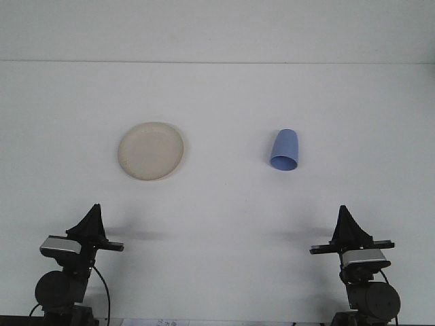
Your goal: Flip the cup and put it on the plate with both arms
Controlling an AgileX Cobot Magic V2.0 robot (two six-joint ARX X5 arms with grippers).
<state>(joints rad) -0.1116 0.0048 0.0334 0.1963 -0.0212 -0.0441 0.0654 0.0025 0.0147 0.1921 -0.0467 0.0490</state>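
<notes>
A blue cup (285, 150) sits on the white table right of centre, its wide end toward me and its narrow end away; it lies on its side. A round cream plate (151, 151) lies flat left of centre with nothing on it. My left gripper (96, 208) rests low at the near left, well short of the plate, its black fingers together in a single point and holding nothing. At the near right, my right gripper (343, 210) stands the same way, shut and empty, a good distance in front of the cup and a little to its right.
The white table (217, 204) runs back to a pale wall, with its far edge near the top of the view. Both arm bases and their cables sit at the bottom corners. A wide bare stretch separates plate and cup.
</notes>
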